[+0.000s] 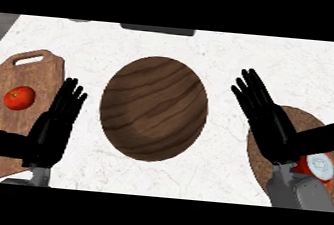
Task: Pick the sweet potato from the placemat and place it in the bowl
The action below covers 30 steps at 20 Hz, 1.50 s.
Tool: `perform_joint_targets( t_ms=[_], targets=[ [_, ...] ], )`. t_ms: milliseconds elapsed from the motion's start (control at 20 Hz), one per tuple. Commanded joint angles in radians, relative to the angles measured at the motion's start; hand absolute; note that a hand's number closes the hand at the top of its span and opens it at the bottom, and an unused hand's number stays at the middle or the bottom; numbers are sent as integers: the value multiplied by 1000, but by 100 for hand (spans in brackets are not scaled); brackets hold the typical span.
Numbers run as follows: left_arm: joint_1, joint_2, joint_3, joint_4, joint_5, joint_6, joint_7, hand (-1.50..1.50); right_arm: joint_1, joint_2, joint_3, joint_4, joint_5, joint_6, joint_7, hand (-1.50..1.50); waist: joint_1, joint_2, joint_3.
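A large dark wooden bowl (153,115) sits at the middle of the white counter. To its right lies a round brown placemat (306,119), mostly covered by my right hand (276,129), which is open with straight fingers pointing away from me. A red can with a white lid shows on the placemat just behind my right wrist; most of it is hidden. My left hand (50,129) is open too, resting left of the bowl at the edge of a cutting board. Neither hand holds anything.
A wooden cutting board (12,96) with a handle hole lies at the left, with a red tomato (20,97) on it. A dark object (157,29) sits at the counter's far edge.
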Motion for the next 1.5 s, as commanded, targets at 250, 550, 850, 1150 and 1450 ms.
perform_joint_targets(
  t_ms=[250, 550, 850, 1150, 1450],
  targets=[
    [-134, 213, 211, 13, -97, 26, -60, 0, -24, -132, 44, -152, -163, 425, -41, -150, -22, -25, 22],
    [-119, 224, 251, 62, -50, -3, -47, 0, 249, -302, -137, -248, 313, 227, -430, -150, -90, -33, 20],
    [-138, 209, 246, 96, -58, -32, -73, 0, 459, -439, -280, -347, 413, 275, -572, -150, -59, -29, 18],
    [-179, 220, 257, 134, -64, -38, -51, 0, 558, -625, -530, -389, 396, 350, -455, -150, -62, -30, 17],
    [-205, 190, 226, 170, -95, -44, -95, 0, 536, -881, -615, -295, 443, 555, -363, -150, -40, -22, 16]
  ],
)
